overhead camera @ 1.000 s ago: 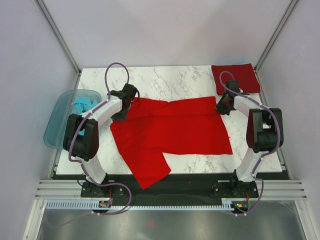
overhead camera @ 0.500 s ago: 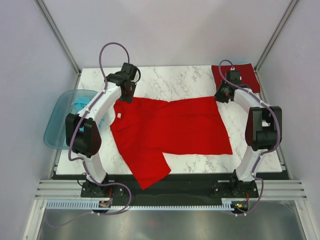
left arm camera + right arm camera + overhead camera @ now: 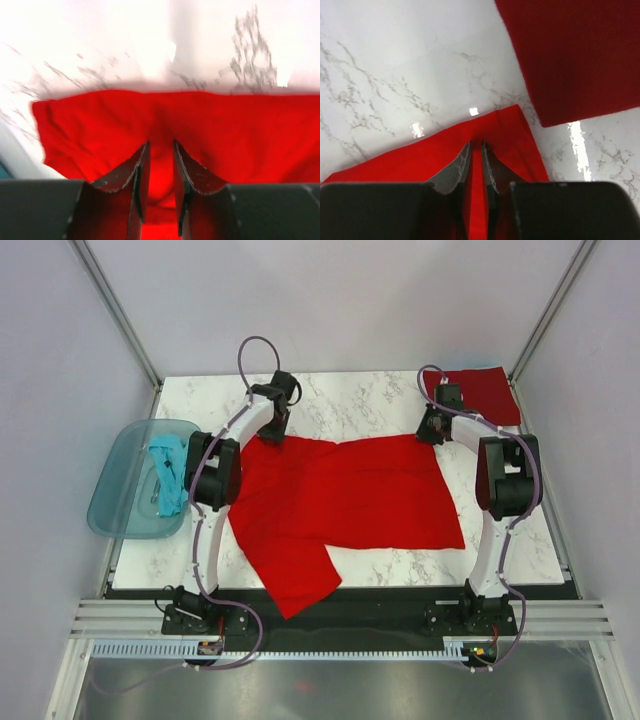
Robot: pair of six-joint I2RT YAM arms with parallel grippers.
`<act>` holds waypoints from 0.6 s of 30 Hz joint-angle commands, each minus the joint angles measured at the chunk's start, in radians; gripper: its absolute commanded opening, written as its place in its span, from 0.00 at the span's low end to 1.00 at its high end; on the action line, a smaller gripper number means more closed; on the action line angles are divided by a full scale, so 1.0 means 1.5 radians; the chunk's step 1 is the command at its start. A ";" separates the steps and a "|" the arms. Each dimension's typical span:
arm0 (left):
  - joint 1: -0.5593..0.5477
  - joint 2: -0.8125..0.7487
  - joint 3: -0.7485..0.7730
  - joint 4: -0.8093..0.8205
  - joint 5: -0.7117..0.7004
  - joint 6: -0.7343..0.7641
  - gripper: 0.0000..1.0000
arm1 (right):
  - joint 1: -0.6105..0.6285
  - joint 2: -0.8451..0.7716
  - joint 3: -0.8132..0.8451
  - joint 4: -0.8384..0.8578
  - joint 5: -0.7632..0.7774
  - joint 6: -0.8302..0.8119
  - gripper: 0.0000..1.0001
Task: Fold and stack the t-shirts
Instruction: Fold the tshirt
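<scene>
Overhead view, here we go: the bright red t-shirt [image 3: 350, 490] is spread across the middle of the marble desk [image 3: 350, 400], and one flap of it runs past the desk's near edge at the lower left of the frame. My left claw [image 3: 274, 432] sits at the shirt's upper left corner, right on the far hem. In the left wrist camera its fingers [image 3: 140, 170] stand partly apart, with red cloth showing in the gap, and they pinch nothing.

Over to my right claw [image 3: 430, 432], up at the shirt's upper right corner. In the right wrist view the gap is just a narrow slit, with the tips over the very corner of the red cloth. I can't see anything caught in it.

Upper right of the desk: the darker crimson t-shirt [image 3: 485, 390], folded flat into a square, lies near that corner but apart from the red one. Far left, the teal-blue t-shirt [image 3: 168, 475] lies crumpled in the translucent blue tub [image 3: 115, 510].
</scene>
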 commanded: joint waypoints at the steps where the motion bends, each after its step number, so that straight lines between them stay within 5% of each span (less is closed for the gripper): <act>1: 0.024 0.018 0.045 0.006 -0.060 -0.037 0.33 | -0.001 0.010 0.032 0.020 0.055 -0.029 0.19; 5: 0.050 0.044 0.044 0.005 -0.114 -0.056 0.33 | -0.001 0.033 0.059 -0.011 0.132 -0.037 0.18; 18: 0.116 0.084 0.096 0.006 -0.085 -0.096 0.33 | -0.001 0.102 0.121 -0.034 0.187 -0.006 0.17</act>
